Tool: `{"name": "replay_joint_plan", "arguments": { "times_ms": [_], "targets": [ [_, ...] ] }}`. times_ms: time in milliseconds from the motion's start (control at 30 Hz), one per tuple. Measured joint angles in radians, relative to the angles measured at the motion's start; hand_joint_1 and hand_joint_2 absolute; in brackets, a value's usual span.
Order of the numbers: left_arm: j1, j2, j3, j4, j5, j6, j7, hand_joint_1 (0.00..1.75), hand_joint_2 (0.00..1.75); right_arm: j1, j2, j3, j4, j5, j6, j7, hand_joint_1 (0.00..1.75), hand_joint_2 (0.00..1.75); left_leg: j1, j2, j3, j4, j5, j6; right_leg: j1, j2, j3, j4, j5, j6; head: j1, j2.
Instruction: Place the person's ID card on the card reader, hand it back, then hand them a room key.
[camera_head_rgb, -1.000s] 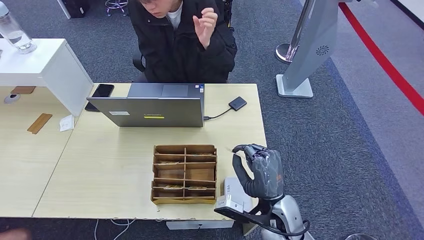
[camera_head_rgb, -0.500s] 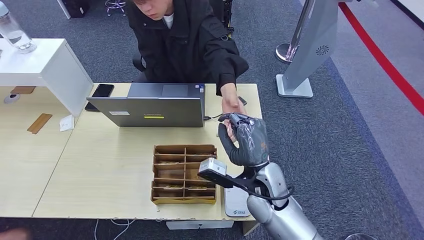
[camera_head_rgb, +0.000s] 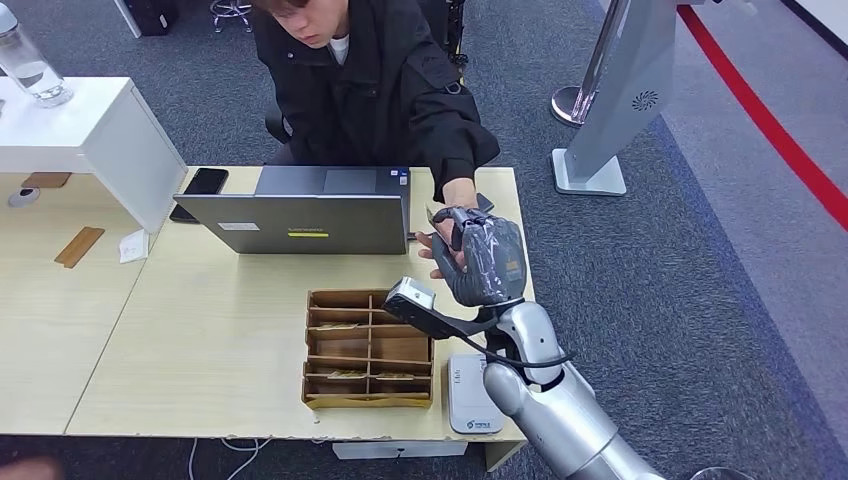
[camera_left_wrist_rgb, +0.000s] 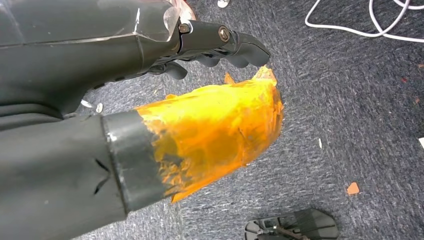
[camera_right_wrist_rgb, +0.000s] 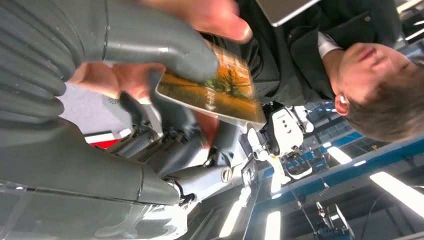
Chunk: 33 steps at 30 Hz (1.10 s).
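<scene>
Above the far right corner of the desk (camera_head_rgb: 200, 330), our right hand (camera_head_rgb: 478, 262) pinches the room key (camera_right_wrist_rgb: 215, 90) between thumb and fingers; the person's hand (camera_head_rgb: 440, 243) touches it too. Which way the card's long axis runs, we cannot tell. Our left hand (camera_left_wrist_rgb: 150, 65) hangs over grey carpet (camera_left_wrist_rgb: 350, 100), fingers open and holding nothing. On the pale wooden desk sit a laptop (camera_head_rgb: 305, 212), a compartment tray (camera_head_rgb: 368, 348) and the card reader (camera_head_rgb: 468, 396).
</scene>
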Motion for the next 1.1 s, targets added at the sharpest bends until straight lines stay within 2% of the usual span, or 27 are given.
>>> {"name": "replay_joint_plan", "arguments": {
  "times_ms": [600,800,1100],
  "targets": [
    [0.001,0.000,-0.005,0.000,0.015,0.003,-0.004,0.00,0.00,-0.001,0.001,0.000,0.016,0.011,0.015,0.014,0.00,1.75,0.000,0.000,0.000,0.000,0.000,0.000,0.000,0.000,0.000,0.000,0.000,0.000,0.000,0.000],
    [0.007,0.000,-0.003,0.000,0.042,0.011,-0.015,0.00,0.00,0.057,0.001,0.001,-0.052,-0.088,0.002,-0.060,0.00,1.75,0.000,0.000,0.000,0.000,0.000,0.000,0.000,0.000,0.000,0.000,0.000,0.000,0.000,0.000],
    [0.028,0.001,0.013,0.000,0.068,0.030,-0.038,0.00,0.00,0.196,-0.014,0.011,-0.207,-0.206,-0.029,-0.172,0.00,1.75,0.000,0.000,0.000,0.000,0.000,0.000,0.000,0.000,-0.001,0.000,0.000,0.000,0.000,0.000]
  ]
}}
